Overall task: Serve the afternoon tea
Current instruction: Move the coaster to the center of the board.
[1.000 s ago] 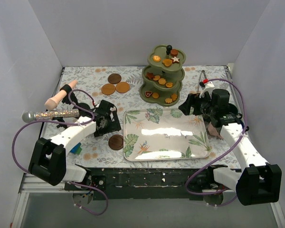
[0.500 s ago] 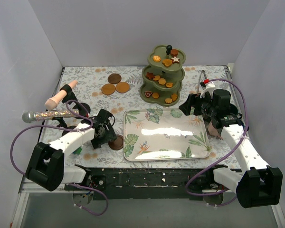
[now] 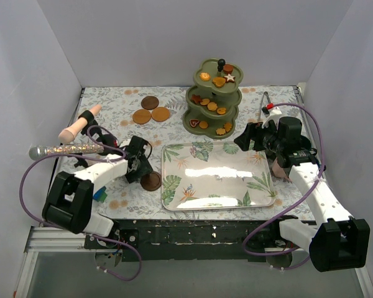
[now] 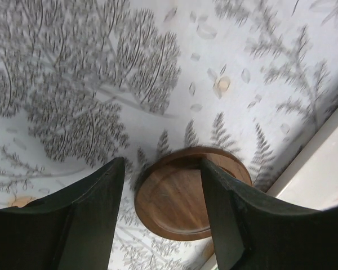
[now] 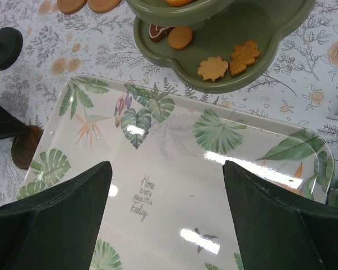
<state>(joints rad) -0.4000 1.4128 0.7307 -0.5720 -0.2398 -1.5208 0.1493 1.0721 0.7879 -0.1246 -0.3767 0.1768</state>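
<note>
The leaf-print tray (image 3: 174,186) fills the middle of the flowered tablecloth (image 3: 112,118), with the olive three-tier stand (image 3: 213,102) just behind it, its biscuits (image 3: 212,106) on all three levels. The right gripper (image 5: 166,166) hangs over the tray's far right part, jaws spread wide and empty. The left gripper (image 4: 162,169) is low over a single brown coaster (image 4: 183,197) that lies flat on the cloth just beside the tray's left rim. Its jaws stand half apart, the left finger just outside the disc's left edge and the right one over the disc itself. The wrist view is too steep to say whether either finger touches the rim yet. The step looks like picking this coaster up. Being thin and flat, it wants the fingertips right down at the cloth, centred across its widest line, then a straight lift clear of the tray's edge. Three more coasters (image 3: 150,110) wait near the back left.
</note>
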